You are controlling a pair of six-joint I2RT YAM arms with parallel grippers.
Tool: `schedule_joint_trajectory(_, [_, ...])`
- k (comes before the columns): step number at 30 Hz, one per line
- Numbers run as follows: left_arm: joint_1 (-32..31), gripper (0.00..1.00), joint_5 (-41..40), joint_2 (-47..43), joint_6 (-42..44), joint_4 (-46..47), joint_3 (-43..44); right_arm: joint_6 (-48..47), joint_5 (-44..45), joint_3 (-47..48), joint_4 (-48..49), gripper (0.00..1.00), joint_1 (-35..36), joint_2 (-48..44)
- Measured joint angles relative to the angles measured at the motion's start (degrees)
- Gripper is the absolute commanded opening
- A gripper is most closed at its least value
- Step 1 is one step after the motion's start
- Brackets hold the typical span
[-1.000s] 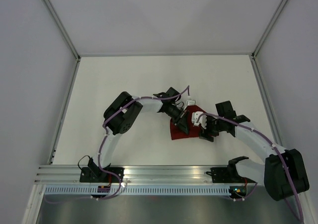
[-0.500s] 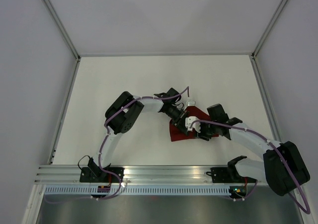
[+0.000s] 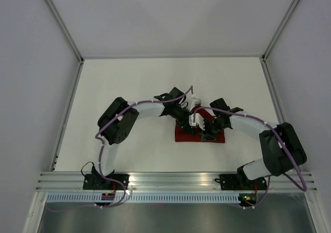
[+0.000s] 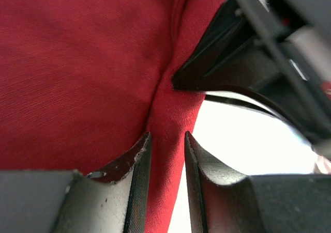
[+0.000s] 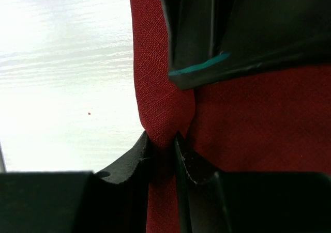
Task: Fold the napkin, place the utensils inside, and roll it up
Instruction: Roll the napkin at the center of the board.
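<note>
The right gripper (image 5: 163,141) was clenched on a raised fold of the napkin (image 5: 258,119), the cloth squeezed thin between its tips. The left gripper (image 4: 166,140) sat astride a ridge of the cloth with its jaws a little apart. Cloth filled the gap, and whether it pinched could not be told.

The white table (image 3: 129,88) bore everything, with grey walls (image 3: 31,62) around it and a rail (image 3: 170,179) along the near edge. The left arm (image 3: 116,127) and right arm (image 3: 279,150) arched inward and met just right of the table's middle. From above they covered most of the napkin. Only its near strip and near corners, lying flat on the table, and a far part between the grippers showed; its middle was mostly hidden beneath the wrists.

In each wrist view the other gripper's black body crowded the picture close over the cloth; touching or just above, I could not tell. Both close views cut the napkin off, so its outline could not be made out there.
</note>
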Motion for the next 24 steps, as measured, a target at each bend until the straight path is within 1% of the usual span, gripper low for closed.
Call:
schedule_joint_trajectory(5, [1.0, 0.37, -10.9, -9.7, -3.3, 9.0, -8.0, -4.0, -5.3, 8.7, -9.5, 0.15, -3.2, 9.8])
schedule_joint_trajectory(8, [1.9, 0.36, -16.5, -14.7, -5.0, 15.5, -13.8, -6.4, -8.6, 15.1, -17.1, 0.15, -5.4, 17.3])
schedule_joint_trajectory(13, [0.4, 0.36, -24.5, -22.0, -5.4, 24.5, -23.4, -9.3, -14.3, 26.3, -30.6, 0.16, -9.3, 30.6])
schedule_joint_trajectory(15, [-1.7, 0.4, -29.3, -24.2, -4.0, 28.0, -26.8, -10.0, -16.0, 29.7, -35.1, 0.16, -10.3, 34.9])
schedule_joint_trajectory(18, [-7.0, 0.43, -36.8, -26.8, 0.3, 32.7, -31.6, -10.6, -18.1, 33.8, -40.6, 0.16, -11.5, 40.3])
schedule_joint_trajectory(21, [-12.9, 0.43, -43.4, -27.2, 6.1, 35.3, -33.2, -10.6, -19.2, 35.9, -43.8, 0.16, -12.2, 43.4])
schedule_joint_trajectory(24, [-18.6, 0.42, -49.4, -26.3, 12.7, 37.5, -33.0, -10.6, -19.7, 37.2, -46.0, 0.16, -12.4, 45.3])
